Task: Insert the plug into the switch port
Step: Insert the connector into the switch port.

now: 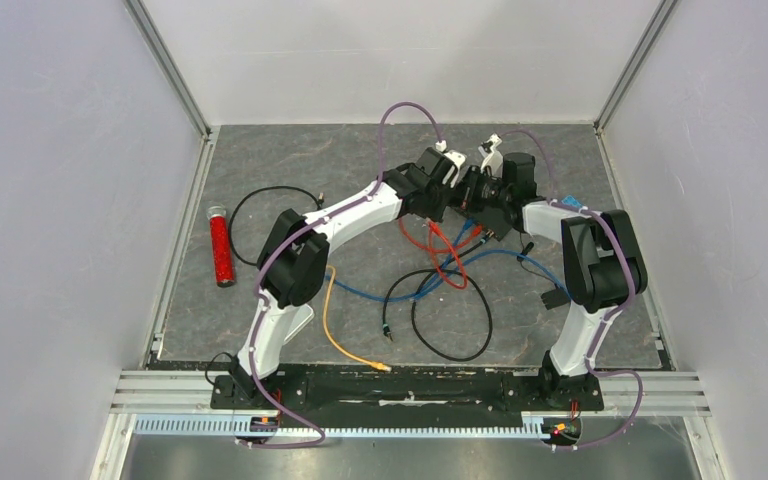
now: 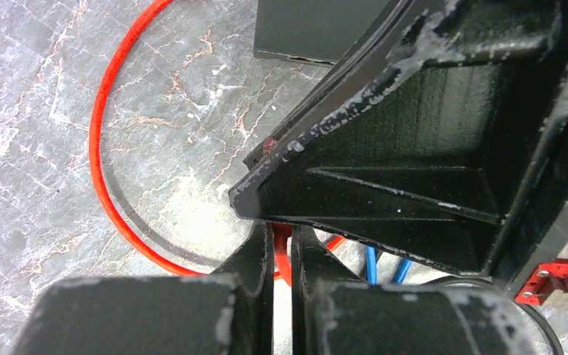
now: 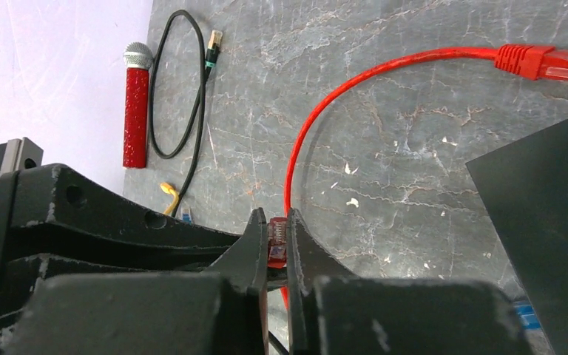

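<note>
A red plug (image 3: 276, 240) is pinched between the jaws of my right gripper (image 3: 276, 229), contacts facing the camera. Its red cable (image 3: 303, 140) loops across the mat to a second red plug (image 3: 543, 63) lying free at the far right. My left gripper (image 2: 282, 237) is shut on the same red cable (image 2: 96, 170), just behind the right gripper's black finger (image 2: 384, 170). The switch shows as a dark box (image 3: 540, 222) right of the held plug and at the top edge (image 2: 318, 29); its ports are hidden. Both grippers meet at the back centre (image 1: 470, 195).
A red glitter microphone (image 1: 221, 245) lies at the left by a black cable loop (image 1: 270, 195). An orange cable (image 1: 345, 335), blue cables (image 1: 400, 295) and another black cable (image 1: 450, 320) sprawl in the middle. White walls close in three sides.
</note>
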Robot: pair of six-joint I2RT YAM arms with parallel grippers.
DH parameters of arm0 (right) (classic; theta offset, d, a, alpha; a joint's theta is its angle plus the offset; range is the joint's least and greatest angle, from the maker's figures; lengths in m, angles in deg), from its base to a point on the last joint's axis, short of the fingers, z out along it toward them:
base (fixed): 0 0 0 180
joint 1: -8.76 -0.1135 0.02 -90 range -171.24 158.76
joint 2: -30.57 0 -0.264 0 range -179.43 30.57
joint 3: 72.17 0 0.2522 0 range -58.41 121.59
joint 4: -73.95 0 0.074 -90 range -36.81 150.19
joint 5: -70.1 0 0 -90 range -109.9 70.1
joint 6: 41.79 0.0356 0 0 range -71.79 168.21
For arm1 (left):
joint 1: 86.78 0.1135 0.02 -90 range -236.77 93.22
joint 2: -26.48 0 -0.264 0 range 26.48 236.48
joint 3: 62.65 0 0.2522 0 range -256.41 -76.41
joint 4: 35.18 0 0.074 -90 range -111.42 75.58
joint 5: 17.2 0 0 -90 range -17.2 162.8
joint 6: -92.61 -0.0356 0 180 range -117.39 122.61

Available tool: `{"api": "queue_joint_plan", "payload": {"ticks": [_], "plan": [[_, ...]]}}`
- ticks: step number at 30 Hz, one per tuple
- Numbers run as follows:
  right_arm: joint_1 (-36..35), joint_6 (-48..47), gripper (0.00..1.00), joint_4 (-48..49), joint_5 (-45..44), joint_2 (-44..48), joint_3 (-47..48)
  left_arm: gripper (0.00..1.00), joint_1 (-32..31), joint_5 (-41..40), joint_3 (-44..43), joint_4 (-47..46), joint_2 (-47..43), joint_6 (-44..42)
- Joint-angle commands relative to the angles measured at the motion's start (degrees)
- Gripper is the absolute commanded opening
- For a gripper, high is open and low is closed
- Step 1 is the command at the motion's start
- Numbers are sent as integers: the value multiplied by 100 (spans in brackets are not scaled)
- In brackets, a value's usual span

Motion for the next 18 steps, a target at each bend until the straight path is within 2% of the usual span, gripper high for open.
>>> {"api": "queue_joint_plan", "payload": {"ticks": [1, 6, 14, 18], "plan": [[38, 94, 0, 619, -173, 239, -222, 10, -8, 18, 94, -315, -421, 169], [199, 413, 0, 1077, 36, 239, -456, 22, 126, 367, 881, -1145, -791, 239], [269, 894, 0, 1651, 148, 206, -697, 23, 168, 798, 1367, -1981, -956, 127], [272, 1059, 0, 1865, 183, 186, -776, 23, 168, 877, 1388, -2030, -909, 84]]}}
